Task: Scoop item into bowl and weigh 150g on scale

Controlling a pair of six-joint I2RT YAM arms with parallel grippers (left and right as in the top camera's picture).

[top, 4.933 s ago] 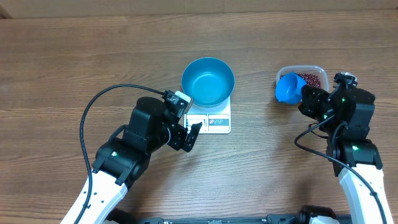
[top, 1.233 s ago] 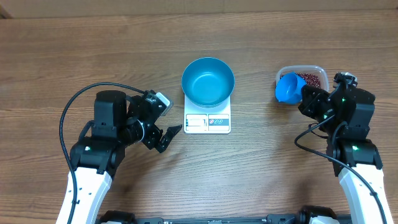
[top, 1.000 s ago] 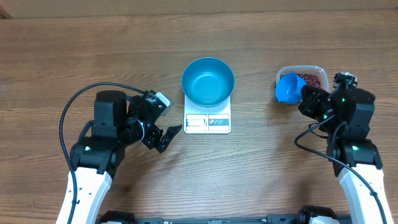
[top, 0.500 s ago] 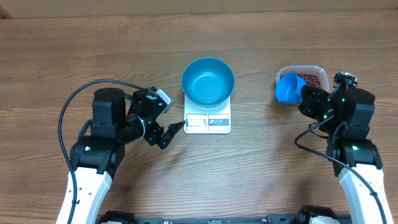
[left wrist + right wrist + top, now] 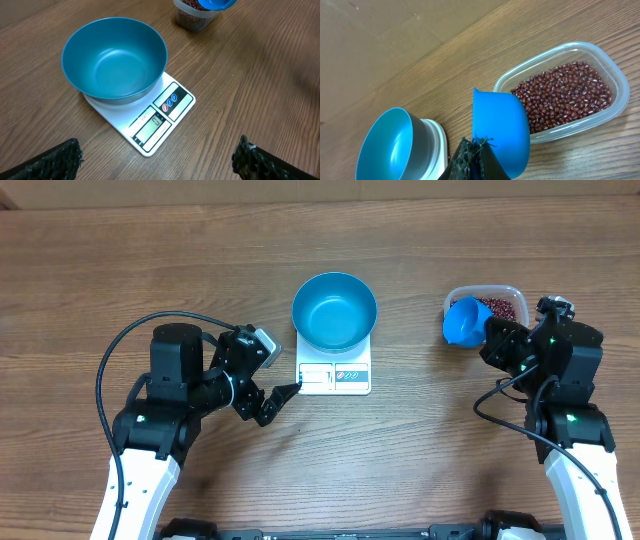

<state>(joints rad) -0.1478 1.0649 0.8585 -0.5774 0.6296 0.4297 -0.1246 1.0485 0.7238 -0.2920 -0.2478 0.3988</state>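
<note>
the left claw [image 5: 277,369] hangs high over the table [image 5: 120,260], its two fingers [image 5: 55,159] spread wide and gripping nothing. just ahead of this claw lies the white scale [image 5: 335,378], with its display panel on the edge nearest the claw. the teal bowl [image 5: 334,311] sits on the far part of the scale, beyond the display, and covers most of the plate. well off to the right, the right claw [image 5: 489,333] is pressed together on the rear of a blue scoop [image 5: 462,322] and holds it tilted, off the table. the scoop's mouth faces away from that claw and overlaps the left end of a clear tub [image 5: 520,300]. the tub stands just ahead of the right claw and holds the beans [image 5: 500,308] in a loose red-brown layer. from this claw, the bowl and scale lie off to the left, well apart from the tub.
</note>
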